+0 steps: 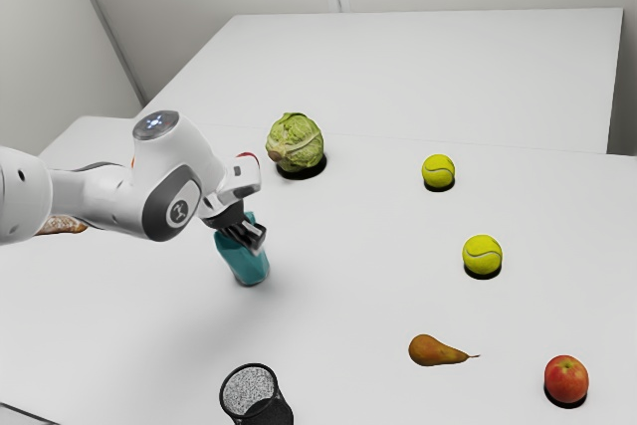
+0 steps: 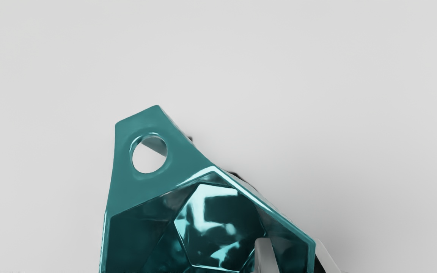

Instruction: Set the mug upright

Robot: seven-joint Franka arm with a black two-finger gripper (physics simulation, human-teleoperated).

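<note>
1. Your gripper (image 1: pixel 253 237) is right at the mug (image 1: pixel 245 265); I cannot tell how open it is or whether it grips.
2. Your mug, mouth up, sits left in the exterior view, between the far cabbage (image 1: pixel 296 143) and near black glass (image 1: pixel 267 409).

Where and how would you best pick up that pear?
Probably from above, with the jaws closing across the plump body of the pear, toward the exterior view's left. It lies on its side and tapers to a thin stem at the other end, which offers far less to hold.
</note>
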